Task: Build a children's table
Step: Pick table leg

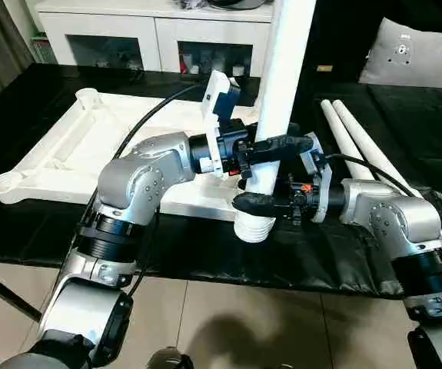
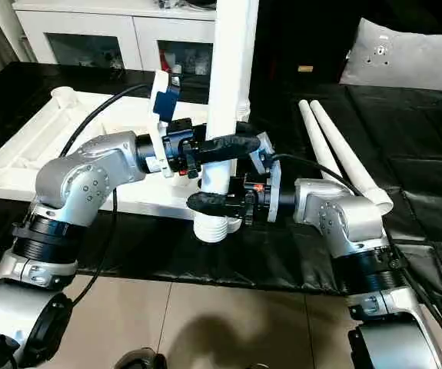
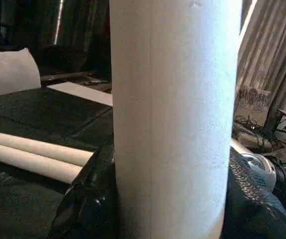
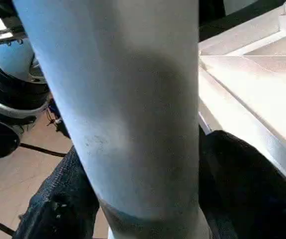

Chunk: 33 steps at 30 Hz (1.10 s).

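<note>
The white tabletop [image 1: 59,154] lies underside up on the black-covered surface, with round sockets at its far [image 1: 88,96] and near left [image 1: 4,183] corners. One white table leg [image 1: 278,84] stands upright at the tabletop's near right corner. Its ribbed threaded end [image 1: 255,228] points down, just past the front edge. My left gripper [image 1: 276,144] is shut around the leg from the left. Just below it, my right gripper [image 1: 256,202] clasps the leg from the right. In the wrist views, black fingers [image 3: 85,199] [image 4: 58,204] press against both sides of the tube.
Two more white legs [image 1: 359,146] lie side by side on the black cover to the right. A white cabinet with glass doors [image 1: 159,34] stands behind the work, and a grey cushion [image 1: 420,54] at the far right. Tiled floor [image 1: 236,323] lies below the front edge.
</note>
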{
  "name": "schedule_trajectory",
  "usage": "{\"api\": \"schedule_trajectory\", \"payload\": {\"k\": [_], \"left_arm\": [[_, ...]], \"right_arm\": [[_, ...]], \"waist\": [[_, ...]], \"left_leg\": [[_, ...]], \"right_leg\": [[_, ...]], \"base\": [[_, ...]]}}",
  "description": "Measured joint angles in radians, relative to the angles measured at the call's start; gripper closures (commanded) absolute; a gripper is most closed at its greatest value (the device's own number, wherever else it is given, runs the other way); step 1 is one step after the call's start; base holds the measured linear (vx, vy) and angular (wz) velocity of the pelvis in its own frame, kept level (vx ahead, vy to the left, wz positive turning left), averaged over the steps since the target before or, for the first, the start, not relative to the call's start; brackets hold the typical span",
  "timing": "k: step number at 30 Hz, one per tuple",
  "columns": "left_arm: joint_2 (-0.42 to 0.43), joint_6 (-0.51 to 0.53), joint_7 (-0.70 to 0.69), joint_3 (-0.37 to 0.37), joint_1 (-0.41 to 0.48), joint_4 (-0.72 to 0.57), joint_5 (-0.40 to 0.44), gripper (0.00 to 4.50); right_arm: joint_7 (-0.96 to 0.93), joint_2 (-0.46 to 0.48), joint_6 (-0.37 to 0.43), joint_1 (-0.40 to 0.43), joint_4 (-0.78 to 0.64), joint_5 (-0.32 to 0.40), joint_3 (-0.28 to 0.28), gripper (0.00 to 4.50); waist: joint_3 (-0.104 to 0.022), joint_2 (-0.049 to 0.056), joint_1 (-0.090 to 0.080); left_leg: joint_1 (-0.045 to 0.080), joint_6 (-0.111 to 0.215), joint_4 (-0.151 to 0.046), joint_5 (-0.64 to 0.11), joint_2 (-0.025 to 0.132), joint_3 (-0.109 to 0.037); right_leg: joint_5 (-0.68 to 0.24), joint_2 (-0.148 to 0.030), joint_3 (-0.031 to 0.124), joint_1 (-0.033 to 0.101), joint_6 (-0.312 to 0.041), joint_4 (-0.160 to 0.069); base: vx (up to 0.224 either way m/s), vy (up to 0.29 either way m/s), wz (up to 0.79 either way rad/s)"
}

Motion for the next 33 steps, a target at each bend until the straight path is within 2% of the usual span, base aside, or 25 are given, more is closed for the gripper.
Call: {"api": "schedule_trajectory", "payload": {"k": [2,4,7,8,17,19,21,23,29,33], "left_arm": [[-0.001,-0.004,0.000,0.000,0.000,0.000,0.003,2.62],[-0.003,-0.006,0.000,0.000,0.000,0.000,0.005,2.62],[-0.003,-0.011,0.002,0.000,0.000,0.000,0.010,2.62],[-0.003,-0.011,0.003,0.000,0.000,0.001,0.010,2.63],[-0.012,0.002,0.033,0.015,0.000,0.014,0.013,2.64],[-0.020,0.011,0.046,0.021,0.000,0.021,0.010,1.94],[-0.020,0.017,0.049,0.025,0.000,0.021,0.009,1.87],[-0.029,0.029,0.053,0.036,0.000,0.021,0.003,1.58],[-0.089,0.078,0.094,0.070,0.011,-0.022,-0.062,0.99],[-0.119,0.107,0.121,0.104,0.022,-0.046,-0.102,0.76]], "right_arm": [[0.006,0.000,0.000,0.000,0.000,0.002,0.000,1.56],[0.007,0.000,0.000,0.000,0.000,0.003,0.000,1.90],[0.009,0.000,0.001,0.000,-0.001,0.003,0.000,2.00],[0.007,0.000,0.000,0.000,0.000,0.002,0.000,2.25],[-0.010,0.012,-0.010,0.000,0.009,-0.006,-0.001,2.43],[-0.018,0.016,-0.008,0.000,0.009,-0.008,-0.001,2.47],[-0.026,0.024,-0.008,0.001,0.009,-0.009,-0.001,2.50],[-0.037,0.032,-0.019,0.005,0.009,-0.010,-0.003,2.53],[-0.075,0.064,-0.061,0.015,-0.010,-0.012,-0.010,2.57],[-0.087,0.070,-0.067,0.019,-0.020,-0.012,-0.023,2.57]], "waist": [[0.000,0.000,0.000],[0.000,0.000,0.000],[0.000,0.000,0.000],[0.000,0.000,0.000],[0.000,0.000,0.000],[0.000,0.000,0.000],[0.000,0.000,0.000],[0.000,0.000,0.000],[0.000,0.000,0.000],[0.000,0.000,0.000]], "left_leg": [[0.000,0.000,0.000,0.000,0.000,0.000],[0.000,0.000,0.000,0.000,0.000,0.000],[0.000,0.000,0.000,0.000,0.000,0.000],[0.000,0.000,0.000,0.000,0.000,0.000],[0.000,0.000,0.000,0.000,0.000,0.000],[0.000,0.000,0.000,0.000,0.000,0.000],[0.000,0.000,0.000,0.000,0.000,0.000],[0.000,0.000,0.000,0.000,0.000,0.000],[0.000,0.000,0.000,0.000,0.000,0.000],[0.000,0.000,0.001,0.000,0.000,0.000]], "right_leg": [[0.000,0.000,0.000,0.000,0.000,0.000],[0.000,0.000,0.000,0.000,0.000,0.000],[0.000,0.000,0.000,0.000,0.000,0.000],[0.000,0.000,0.000,0.000,0.000,0.000],[0.000,0.000,0.000,0.000,0.000,0.000],[0.000,0.000,0.000,0.000,0.000,0.000],[0.000,0.000,0.000,0.000,0.000,0.000],[0.000,0.000,0.000,0.000,0.000,0.000],[0.000,0.000,0.000,0.000,0.000,0.000],[0.000,0.000,0.000,0.000,-0.001,0.000]], "base": [[0.000,0.000,0.00],[0.000,0.000,0.00],[0.000,0.000,0.00],[0.000,0.000,0.00],[0.000,0.000,0.00],[0.000,0.000,0.00],[0.000,0.000,0.00],[0.000,0.000,0.00],[0.000,0.000,0.00],[0.000,0.000,0.00]]}}
